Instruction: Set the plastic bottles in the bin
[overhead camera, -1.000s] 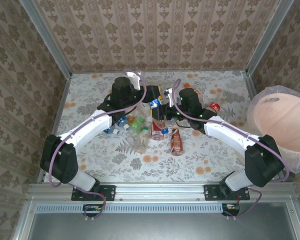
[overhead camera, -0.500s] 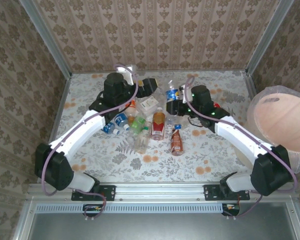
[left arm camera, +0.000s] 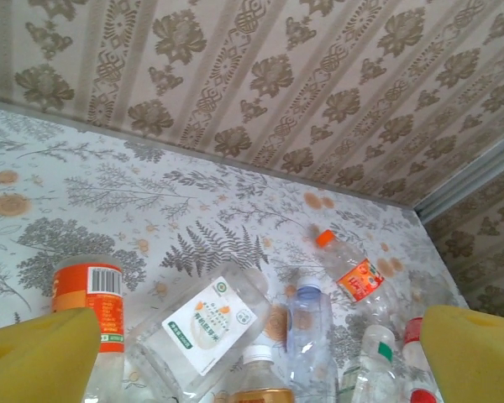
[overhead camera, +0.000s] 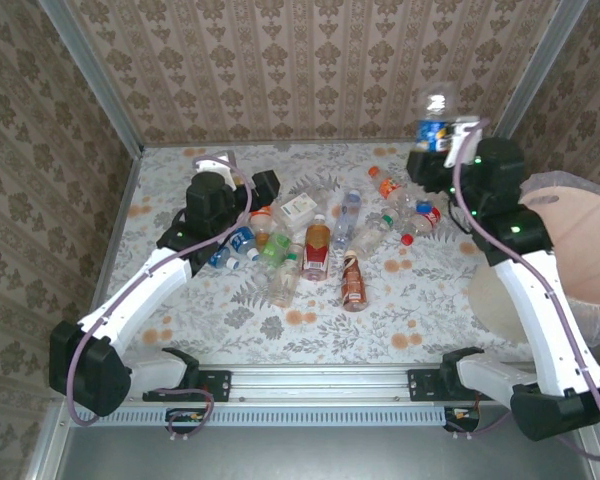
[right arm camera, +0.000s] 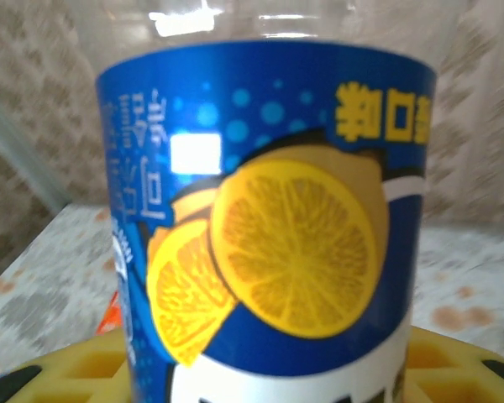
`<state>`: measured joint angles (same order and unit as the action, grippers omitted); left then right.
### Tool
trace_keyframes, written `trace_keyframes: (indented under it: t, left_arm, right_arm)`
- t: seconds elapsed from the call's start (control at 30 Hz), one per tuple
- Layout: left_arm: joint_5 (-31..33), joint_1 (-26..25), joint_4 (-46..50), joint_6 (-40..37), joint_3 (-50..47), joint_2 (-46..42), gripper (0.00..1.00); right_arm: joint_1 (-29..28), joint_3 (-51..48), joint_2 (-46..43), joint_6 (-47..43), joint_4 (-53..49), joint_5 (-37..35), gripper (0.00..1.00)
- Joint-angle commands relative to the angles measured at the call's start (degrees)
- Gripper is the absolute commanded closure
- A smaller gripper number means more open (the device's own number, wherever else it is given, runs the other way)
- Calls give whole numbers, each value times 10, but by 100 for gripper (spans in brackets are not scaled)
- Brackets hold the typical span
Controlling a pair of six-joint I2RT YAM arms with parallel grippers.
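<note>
Right wrist view: the right gripper [overhead camera: 432, 158] pinches an upside-down blue-labelled bottle [right arm camera: 269, 227] printed with orange slices, its yellow pads toward the bottle's cap end. In the top view it is held up above the far right corner of the table [overhead camera: 230, 320], just left of the pink bin [overhead camera: 580, 250]. The left gripper [overhead camera: 268, 190] hangs with its own pads [left arm camera: 34, 357] spread wide and empty over the plastic bottles [overhead camera: 315, 245] scattered mid-table.
</note>
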<state>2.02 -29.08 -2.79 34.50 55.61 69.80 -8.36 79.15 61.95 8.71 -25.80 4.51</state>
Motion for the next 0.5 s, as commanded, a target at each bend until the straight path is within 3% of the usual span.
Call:
trace_keyframes:
  t: [0.0,0.27,0.47]
  left_arm:
    - [22,6,-10,5,-1,-17,0]
    - [4,12,-5,26,0,-13,0]
    - [0,19,-5,44,-3,-10,0]
  right_arm:
    - [47,40,-17,-36,-47,-52,55]
    - [220,50,-38,-28,-69,-79,55]
    - [321,0,-54,-41,-76,-152,53]
